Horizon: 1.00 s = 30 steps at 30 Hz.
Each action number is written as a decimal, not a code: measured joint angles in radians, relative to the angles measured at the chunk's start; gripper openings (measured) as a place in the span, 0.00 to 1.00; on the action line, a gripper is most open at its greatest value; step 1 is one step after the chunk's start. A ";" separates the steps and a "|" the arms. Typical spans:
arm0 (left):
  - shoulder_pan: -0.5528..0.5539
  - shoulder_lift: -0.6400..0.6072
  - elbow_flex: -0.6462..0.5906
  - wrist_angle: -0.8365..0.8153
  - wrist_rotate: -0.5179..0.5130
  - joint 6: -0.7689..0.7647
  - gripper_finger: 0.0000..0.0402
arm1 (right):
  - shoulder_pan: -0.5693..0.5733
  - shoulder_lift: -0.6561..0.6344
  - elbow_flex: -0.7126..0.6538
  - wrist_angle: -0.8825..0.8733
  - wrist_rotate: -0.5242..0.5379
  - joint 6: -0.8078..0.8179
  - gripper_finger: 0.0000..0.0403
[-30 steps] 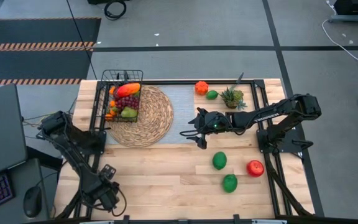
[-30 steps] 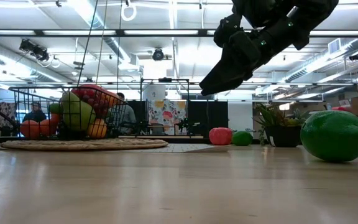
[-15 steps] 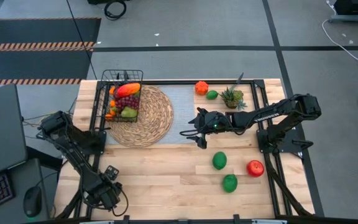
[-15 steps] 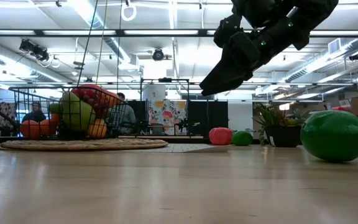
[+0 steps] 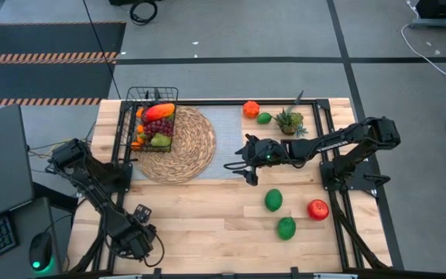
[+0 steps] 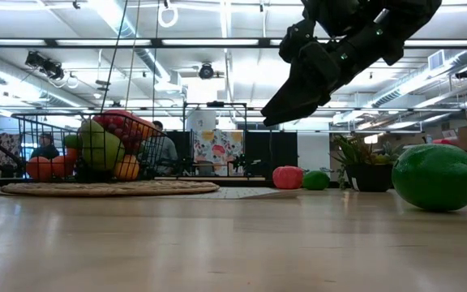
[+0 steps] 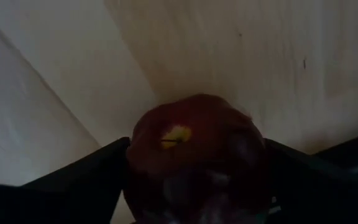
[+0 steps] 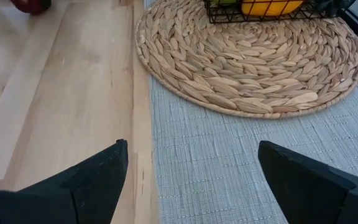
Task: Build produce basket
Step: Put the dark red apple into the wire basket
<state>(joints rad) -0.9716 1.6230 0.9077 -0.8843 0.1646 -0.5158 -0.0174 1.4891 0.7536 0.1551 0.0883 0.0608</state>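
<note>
Left hand (image 5: 139,232) sits low at the near edge of the surface (image 5: 207,217), fingers wide with a red apple (image 7: 194,155) between them; whether they grip it, I cannot tell. Right hand (image 5: 242,163) hangs wide open and empty, the basket (image 5: 152,124) well off beyond it on the mat (image 5: 180,151).

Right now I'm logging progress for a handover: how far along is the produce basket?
Done: the basket on the woven mat already holds several fruits. In hand: the left gripper, at the table's near left corner, has a red apple between its fingers. Left: two green limes, another red apple, plus an orange and small lime. The right gripper hovers open mid-table.
</note>
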 joint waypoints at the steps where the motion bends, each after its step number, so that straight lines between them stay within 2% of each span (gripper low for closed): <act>1: 0.000 0.000 0.000 0.002 0.000 -0.004 0.86 | 0.000 0.000 0.000 0.000 0.000 0.000 0.91; 5: 0.015 0.000 0.000 0.000 0.003 -0.051 0.73 | 0.000 0.000 0.000 -0.001 -0.001 0.014 0.90; 13: 0.052 0.000 0.004 -0.019 0.004 -0.067 0.73 | 0.000 0.000 0.000 -0.001 -0.003 0.015 0.91; 17: 0.094 0.000 0.041 -0.112 0.005 -0.040 0.79 | 0.000 0.000 0.000 -0.001 -0.003 0.015 0.91; 22: 0.167 0.000 0.096 -0.274 0.000 -0.016 0.79 | 0.000 0.000 0.000 -0.001 -0.003 0.015 0.91; 25: 0.222 0.000 0.134 -0.396 -0.042 -0.014 0.77 | 0.000 0.000 0.000 -0.001 -0.004 0.015 0.90; 30: 0.325 0.000 0.211 -0.563 -0.242 -0.015 0.78 | 0.000 0.000 0.000 -0.001 -0.004 0.016 0.91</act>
<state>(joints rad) -0.6461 1.6230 1.1191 -1.4468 -0.0773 -0.5307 -0.0170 1.4891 0.7536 0.1539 0.0845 0.0764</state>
